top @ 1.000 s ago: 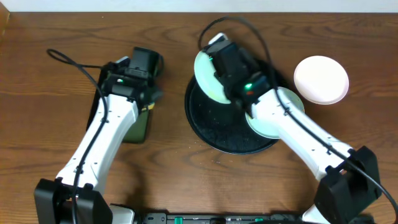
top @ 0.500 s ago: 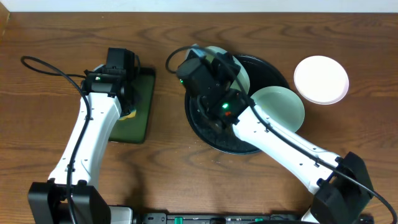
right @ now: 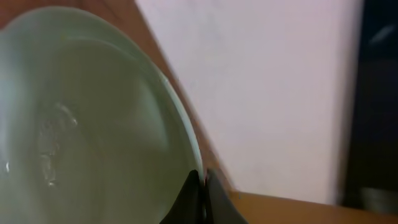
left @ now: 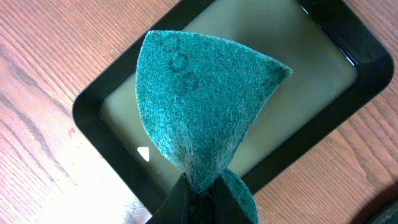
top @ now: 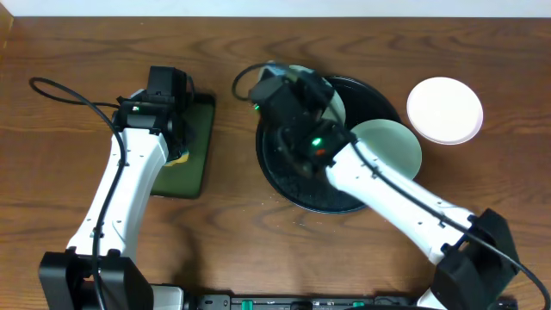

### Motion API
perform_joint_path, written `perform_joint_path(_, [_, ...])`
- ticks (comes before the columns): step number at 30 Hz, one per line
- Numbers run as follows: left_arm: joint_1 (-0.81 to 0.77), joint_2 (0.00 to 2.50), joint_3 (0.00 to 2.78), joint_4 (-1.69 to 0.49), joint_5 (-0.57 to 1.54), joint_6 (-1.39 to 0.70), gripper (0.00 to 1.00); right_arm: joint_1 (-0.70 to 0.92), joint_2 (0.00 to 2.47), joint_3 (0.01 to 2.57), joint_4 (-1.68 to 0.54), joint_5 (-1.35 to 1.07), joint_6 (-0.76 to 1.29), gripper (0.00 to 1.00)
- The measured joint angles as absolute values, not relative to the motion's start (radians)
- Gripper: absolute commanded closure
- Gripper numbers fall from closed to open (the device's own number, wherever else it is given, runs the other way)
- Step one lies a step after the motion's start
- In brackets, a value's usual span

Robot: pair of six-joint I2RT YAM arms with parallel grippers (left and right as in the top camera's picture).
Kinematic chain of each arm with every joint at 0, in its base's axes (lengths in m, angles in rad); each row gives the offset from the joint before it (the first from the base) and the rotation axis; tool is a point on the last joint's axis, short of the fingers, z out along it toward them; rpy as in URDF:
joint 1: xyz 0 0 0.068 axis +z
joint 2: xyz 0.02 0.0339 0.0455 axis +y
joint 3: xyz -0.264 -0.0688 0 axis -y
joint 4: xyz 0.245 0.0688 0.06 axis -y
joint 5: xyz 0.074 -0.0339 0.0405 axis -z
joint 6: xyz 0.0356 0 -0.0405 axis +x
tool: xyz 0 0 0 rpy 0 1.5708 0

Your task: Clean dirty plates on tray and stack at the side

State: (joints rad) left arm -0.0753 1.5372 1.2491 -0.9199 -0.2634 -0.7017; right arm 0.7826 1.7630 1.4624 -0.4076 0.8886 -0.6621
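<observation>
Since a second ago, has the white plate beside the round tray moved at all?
No. The white plate lies in the same spot, just off the right rim of the black tray.

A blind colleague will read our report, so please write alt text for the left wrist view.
The left tool is shut on a teal scouring pad, held above a rectangular black tray with a pale green inside. The tray lies on a brown wooden table; the pad does not touch it.
</observation>
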Motion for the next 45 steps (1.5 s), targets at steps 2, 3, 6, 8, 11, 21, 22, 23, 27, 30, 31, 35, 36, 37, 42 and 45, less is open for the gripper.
perform_joint_path(2, [-0.076, 1.537, 1.249, -0.921, -0.263, -0.702, 0.92, 0.720, 1.763, 1.463, -0.435, 0.767, -0.593, 0.99])
perform_joint_path(3, [-0.075, 1.537, 1.249, -0.920, -0.263, -0.702, 0.92, 0.680, 1.763, 1.463, -0.449, 0.696, -0.559, 0.99])
perform_joint_path(6, [-0.075, 1.537, 1.249, -0.920, -0.263, -0.702, 0.92, 0.518, 1.763, 1.463, -0.472, 0.439, -0.456, 0.99])
perform_joint_path(8, [-0.075, 1.537, 1.249, -0.920, -0.263, -0.702, 0.92, 0.399, 1.763, 1.463, -0.480, 0.268, -0.397, 0.99])
perform_joint_path(11, [-0.075, 1.537, 1.249, -0.921, -0.263, -0.702, 0.92, 0.231, 1.763, 1.463, -0.483, 0.050, -0.311, 0.99])
perform_joint_path(21, [-0.075, 1.537, 1.249, -0.921, -0.263, -0.702, 0.92, -0.203, 1.763, 1.463, -0.534, -0.284, -0.116, 0.99])
perform_joint_path(22, [-0.076, 1.537, 1.249, -0.921, -0.263, -0.702, 0.92, -0.252, 1.763, 1.463, -0.538, -0.270, -0.071, 0.99])
perform_joint_path(23, [-0.076, 1.537, 1.249, -0.920, -0.263, -0.702, 0.92, -0.267, 1.763, 1.463, -0.538, -0.261, -0.054, 0.99])
perform_joint_path(27, [-0.075, 1.537, 1.249, -0.920, -0.263, -0.702, 0.92, -0.356, 1.788, 1.463, -0.541, -0.179, 0.074, 0.98])
perform_joint_path(30, [-0.075, 1.537, 1.249, -0.919, -0.263, -0.702, 0.92, -0.373, 1.833, 1.464, -0.542, -0.150, 0.113, 0.98])
perform_joint_path(31, [-0.075, 1.537, 1.249, -0.919, -0.263, -0.702, 0.92, -0.374, 1.856, 1.464, -0.545, -0.131, 0.131, 0.98])
perform_joint_path(35, [-0.075, 1.537, 1.249, -0.917, -0.263, -0.702, 0.92, -0.374, 1.945, 1.464, -0.545, -0.068, 0.184, 0.99])
perform_joint_path(36, [-0.075, 1.537, 1.249, -0.917, -0.263, -0.702, 0.92, -0.374, 1.964, 1.464, -0.542, -0.059, 0.189, 0.92])
perform_joint_path(37, [-0.076, 1.537, 1.249, -0.917, -0.263, -0.702, 0.92, -0.374, 1.990, 1.464, -0.538, -0.053, 0.197, 0.85])
perform_joint_path(42, [-0.075, 1.537, 1.249, -0.916, -0.263, -0.702, 0.92, -0.374, 2.005, 1.464, -0.556, -0.052, 0.217, 0.69])
perform_joint_path(45, [-0.075, 1.537, 1.249, -0.916, -0.263, -0.702, 0.92, -0.374, 2.004, 1.464, -0.574, -0.055, 0.220, 0.65])
